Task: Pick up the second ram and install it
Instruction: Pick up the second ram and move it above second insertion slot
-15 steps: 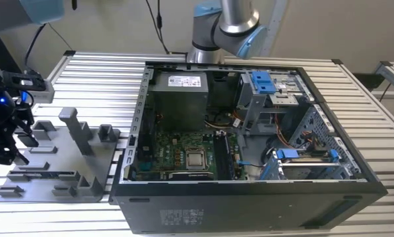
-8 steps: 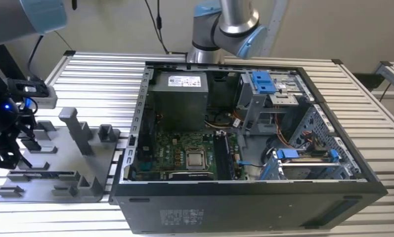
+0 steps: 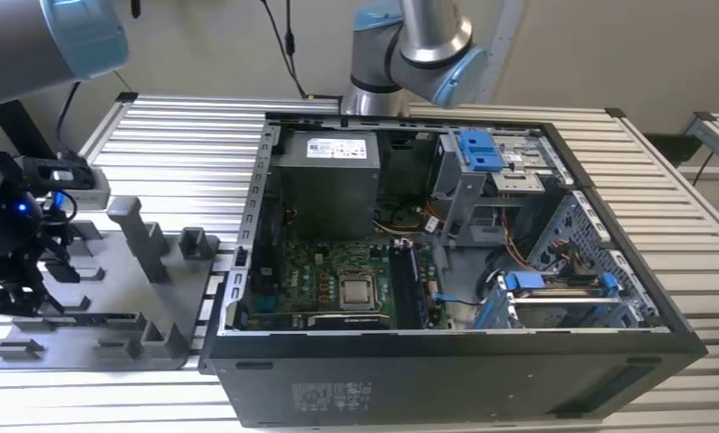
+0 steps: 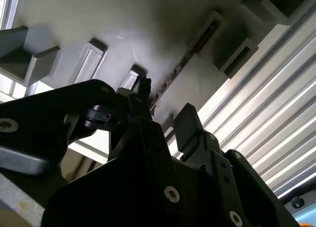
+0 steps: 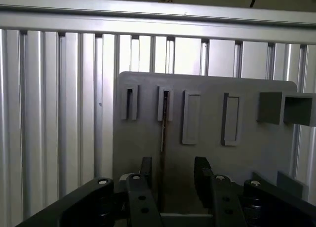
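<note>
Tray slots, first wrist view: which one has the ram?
This slot, the one with the dark second ram running from it between the open jaws of the gripper.

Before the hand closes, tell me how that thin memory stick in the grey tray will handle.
The memory stick looks like a thin flat board, so probably stiff and light. It stands on edge in a slot of the grey tray, so it would likely tip if freed unsupported. The open hand hovers close by.

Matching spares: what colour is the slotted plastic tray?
Grey slotted plastic tray; clearest in first wrist view.
</note>
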Robot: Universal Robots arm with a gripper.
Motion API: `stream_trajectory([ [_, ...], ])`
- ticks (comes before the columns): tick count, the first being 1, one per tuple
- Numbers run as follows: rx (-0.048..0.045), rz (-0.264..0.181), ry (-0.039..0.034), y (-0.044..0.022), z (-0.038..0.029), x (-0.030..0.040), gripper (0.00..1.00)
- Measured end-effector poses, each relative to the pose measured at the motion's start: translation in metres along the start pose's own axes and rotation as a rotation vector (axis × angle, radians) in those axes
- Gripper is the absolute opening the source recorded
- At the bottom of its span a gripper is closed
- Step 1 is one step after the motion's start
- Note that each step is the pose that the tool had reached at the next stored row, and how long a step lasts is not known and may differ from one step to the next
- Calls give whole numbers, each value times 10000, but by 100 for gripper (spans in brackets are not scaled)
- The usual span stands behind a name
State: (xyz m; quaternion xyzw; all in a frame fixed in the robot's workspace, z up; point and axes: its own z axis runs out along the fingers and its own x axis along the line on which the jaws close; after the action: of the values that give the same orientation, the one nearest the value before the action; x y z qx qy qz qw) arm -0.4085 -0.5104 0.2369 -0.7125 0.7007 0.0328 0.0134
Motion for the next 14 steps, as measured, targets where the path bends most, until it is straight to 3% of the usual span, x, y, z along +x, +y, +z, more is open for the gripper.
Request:
stream_trajectory([
  [14,-2,-82,0,-6,251,86,48],
])
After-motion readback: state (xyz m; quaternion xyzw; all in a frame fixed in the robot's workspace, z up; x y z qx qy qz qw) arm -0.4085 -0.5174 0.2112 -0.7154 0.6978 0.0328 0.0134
